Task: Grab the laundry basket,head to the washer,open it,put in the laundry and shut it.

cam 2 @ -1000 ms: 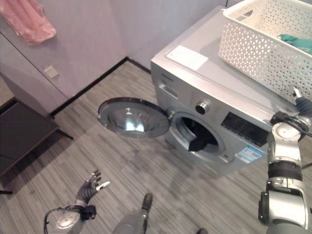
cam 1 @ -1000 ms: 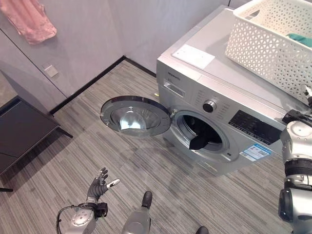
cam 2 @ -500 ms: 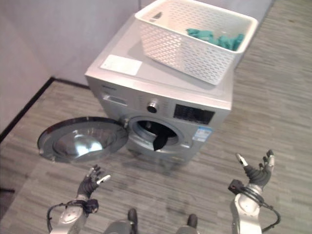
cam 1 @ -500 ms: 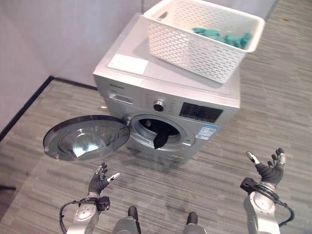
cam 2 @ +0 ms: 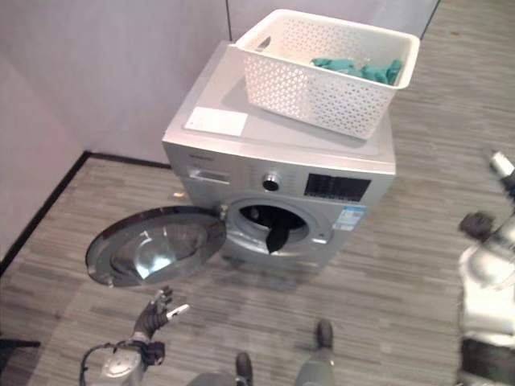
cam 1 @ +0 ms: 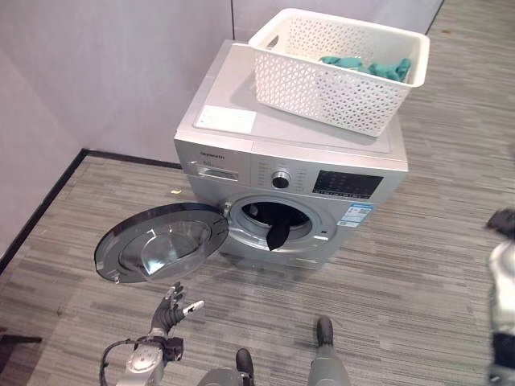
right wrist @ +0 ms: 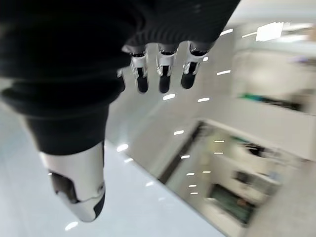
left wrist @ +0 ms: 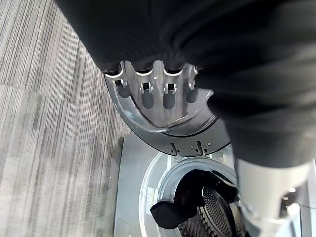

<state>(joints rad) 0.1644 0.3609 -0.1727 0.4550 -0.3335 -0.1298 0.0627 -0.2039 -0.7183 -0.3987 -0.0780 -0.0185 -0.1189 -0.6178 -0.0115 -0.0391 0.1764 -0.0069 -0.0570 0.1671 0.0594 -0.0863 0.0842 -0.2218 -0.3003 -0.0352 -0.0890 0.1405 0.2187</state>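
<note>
A white lattice laundry basket [cam 1: 322,80] stands on top of the silver washer [cam 1: 306,141], with green laundry [cam 1: 362,66] lying in its far right corner. The washer's round door [cam 1: 161,241] is swung wide open to the left. A dark cloth [cam 1: 278,235] hangs out over the rim of the drum opening. My left hand [cam 1: 171,310] is low over the floor in front of the door, open and holding nothing; its straight fingers [left wrist: 148,84] point at the door. My right hand [cam 2: 503,169] is raised at the far right, away from the washer, open and empty.
A white sheet [cam 1: 225,119] lies on the washer's top near the front left corner. Grey walls close in behind and to the left, with a black skirting [cam 1: 40,211] along the floor. Striped grey floor [cam 1: 418,289] spreads in front and to the right.
The camera has swung, so the washer now sits in the middle facing me. My right arm has risen at the right edge. My left hand stays low and open.
</note>
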